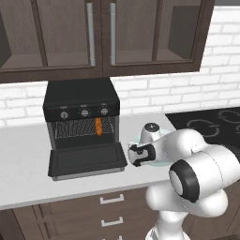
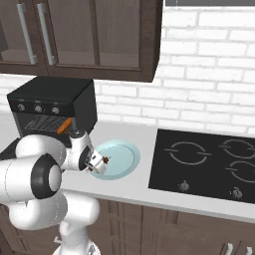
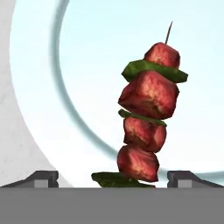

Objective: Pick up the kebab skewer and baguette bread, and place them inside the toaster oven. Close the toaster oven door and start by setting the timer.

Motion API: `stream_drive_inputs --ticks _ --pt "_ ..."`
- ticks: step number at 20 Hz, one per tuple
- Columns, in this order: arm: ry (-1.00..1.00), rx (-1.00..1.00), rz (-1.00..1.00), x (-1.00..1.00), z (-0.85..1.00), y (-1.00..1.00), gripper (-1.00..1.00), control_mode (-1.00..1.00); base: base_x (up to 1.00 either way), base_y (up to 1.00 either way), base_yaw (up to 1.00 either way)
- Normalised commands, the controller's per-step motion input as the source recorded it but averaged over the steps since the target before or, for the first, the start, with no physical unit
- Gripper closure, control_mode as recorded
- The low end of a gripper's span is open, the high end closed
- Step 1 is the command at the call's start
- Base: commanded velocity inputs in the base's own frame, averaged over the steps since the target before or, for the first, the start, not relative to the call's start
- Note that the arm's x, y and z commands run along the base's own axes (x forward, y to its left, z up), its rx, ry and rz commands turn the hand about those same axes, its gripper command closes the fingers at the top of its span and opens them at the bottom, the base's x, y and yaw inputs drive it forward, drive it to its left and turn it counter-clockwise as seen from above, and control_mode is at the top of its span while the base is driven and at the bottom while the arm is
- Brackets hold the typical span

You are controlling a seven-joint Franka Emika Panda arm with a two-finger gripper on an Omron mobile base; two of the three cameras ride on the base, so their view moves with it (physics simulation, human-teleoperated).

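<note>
1. Claw [image 3: 112, 176] hangs over the pale blue plate [image 2: 124, 155], jaws spread wide, gripping nothing.
2. Between its fingertips lies the kebab skewer [image 3: 148, 118], on that plate.
3. Beyond the claw, the toaster oven [image 1: 80, 108] stands with its door [image 1: 86, 160] dropped open, the baguette bread [image 1: 98, 126] inside on the rack.

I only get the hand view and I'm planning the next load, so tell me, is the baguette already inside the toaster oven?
Observer: Yes, the baguette bread lies on the rack inside the toaster oven.
Operator: Is the toaster oven door open?
Observer: Yes, it's dropped down flat in front of the oven.
Operator: Where's this plate standing?
Observer: On the counter, between the oven and the cooktop.
</note>
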Motion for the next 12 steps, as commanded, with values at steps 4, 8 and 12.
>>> stream_drive_inputs --ticks 4,8,12 --pt "-0.01 -0.01 0.0 0.0 -0.14 0.0 1.0 -1.0 0.0 0.0 0.0" --pt "-0.01 0.0 0.0 0.01 0.0 0.0 1.0 -1.0 0.0 0.0 0.0" --pt "0.01 0.0 -0.03 0.0 0.0 -0.01 1.0 -1.0 0.0 0.0 0.0"
